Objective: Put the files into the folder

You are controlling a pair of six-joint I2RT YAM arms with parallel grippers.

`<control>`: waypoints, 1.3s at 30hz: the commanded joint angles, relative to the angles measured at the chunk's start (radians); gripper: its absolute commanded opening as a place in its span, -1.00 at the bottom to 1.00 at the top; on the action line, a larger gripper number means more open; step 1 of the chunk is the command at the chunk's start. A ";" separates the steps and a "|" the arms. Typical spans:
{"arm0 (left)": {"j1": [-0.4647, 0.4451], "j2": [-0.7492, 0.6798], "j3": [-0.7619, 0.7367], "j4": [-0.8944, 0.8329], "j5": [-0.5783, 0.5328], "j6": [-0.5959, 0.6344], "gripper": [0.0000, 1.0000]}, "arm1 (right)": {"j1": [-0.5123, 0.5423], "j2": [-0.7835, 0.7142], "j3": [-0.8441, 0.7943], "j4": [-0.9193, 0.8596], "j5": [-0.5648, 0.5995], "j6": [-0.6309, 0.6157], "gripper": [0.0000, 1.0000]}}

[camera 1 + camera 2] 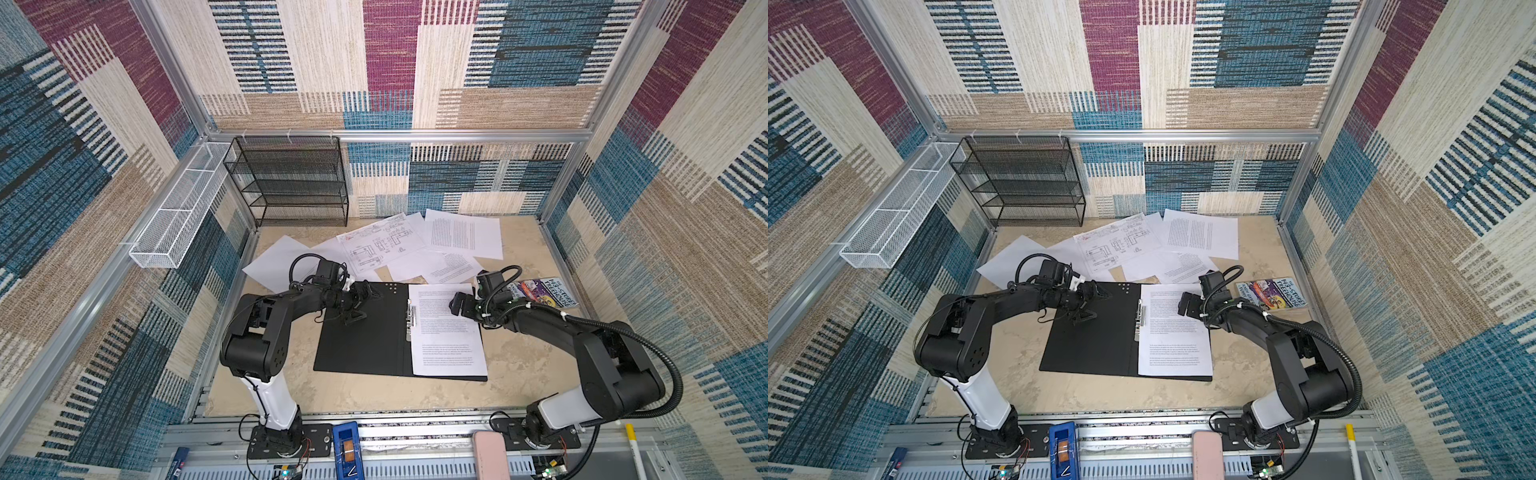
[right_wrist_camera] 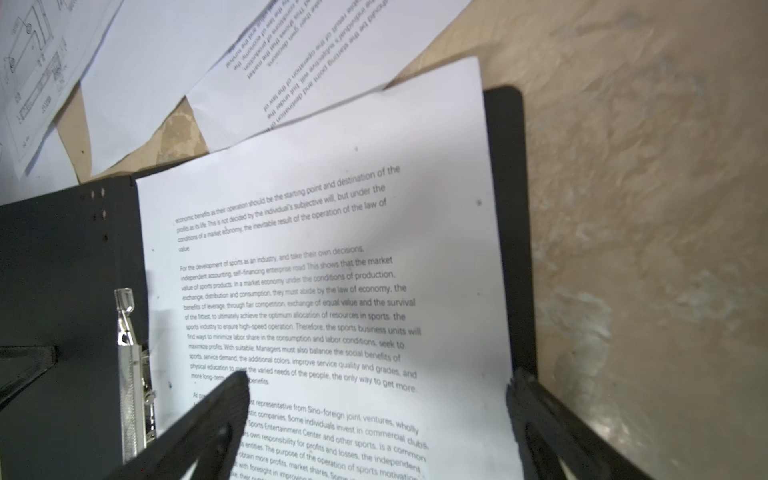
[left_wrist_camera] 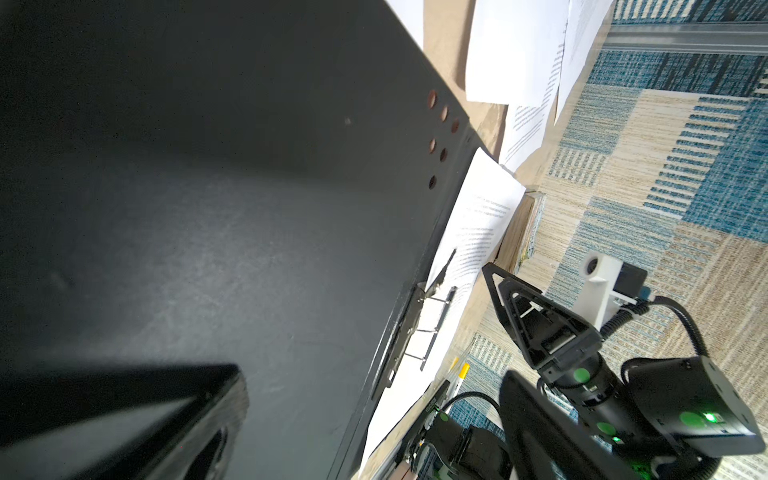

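While folder [image 1: 361,349] lies open, book [image 1: 548,293] — "TREEHOUSE"

Bare bench [image 1: 353,395] is seen in front of the folder [image 1: 357,345]. The back is blocked by loose sheets [image 1: 465,237] and a wire rack [image 1: 291,183]; the right by a book [image 1: 544,293].

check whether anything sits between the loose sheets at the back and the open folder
Nothing visible lies between the loose sheets and the folder. One printed sheet already covers its right half, with the open right end effector above it.
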 commanded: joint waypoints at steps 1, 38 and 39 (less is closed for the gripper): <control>0.000 0.060 -0.043 -0.300 -0.350 0.004 1.00 | -0.001 0.002 -0.019 0.039 -0.010 0.001 0.96; -0.269 -0.211 -0.053 -0.418 -0.355 0.066 0.90 | 0.042 -0.431 -0.270 -0.174 -0.152 0.142 -0.81; -0.274 -0.207 -0.060 -0.412 -0.369 0.061 0.91 | 0.042 -0.424 -0.275 -0.170 -0.154 0.134 -0.81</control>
